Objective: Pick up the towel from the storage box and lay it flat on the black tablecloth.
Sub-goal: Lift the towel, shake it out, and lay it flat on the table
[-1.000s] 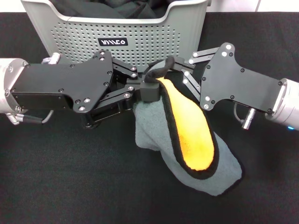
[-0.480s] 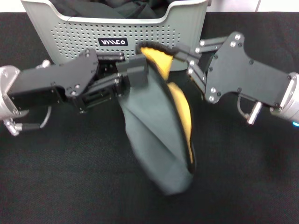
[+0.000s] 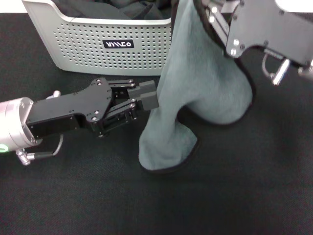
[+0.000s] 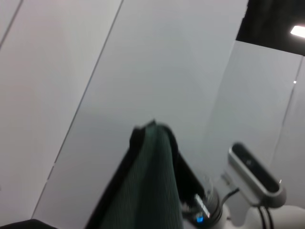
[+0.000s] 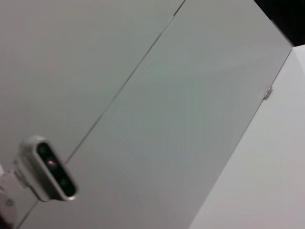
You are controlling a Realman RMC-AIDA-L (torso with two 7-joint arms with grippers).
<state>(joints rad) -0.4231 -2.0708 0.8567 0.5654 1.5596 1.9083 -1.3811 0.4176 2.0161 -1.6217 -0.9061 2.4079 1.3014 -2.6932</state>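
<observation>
Towel [image 3: 195,93] hangs grey-side out, black-trimmed, lower edge folded.

Layout at inspection.
The towel [image 3: 195,98] hung before the storage box [image 3: 88,41], its lower end on the black tablecloth [image 3: 73,196]; left pincer [image 3: 146,100] beside it.

The right gripper's [image 3: 208,7] fingertips are cut off at the head view's upper edge, apparently behind the towel [image 3: 195,93].

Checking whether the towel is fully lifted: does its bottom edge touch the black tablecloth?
Touching. Head view: the towel's lower fold rests on the black tablecloth.
</observation>
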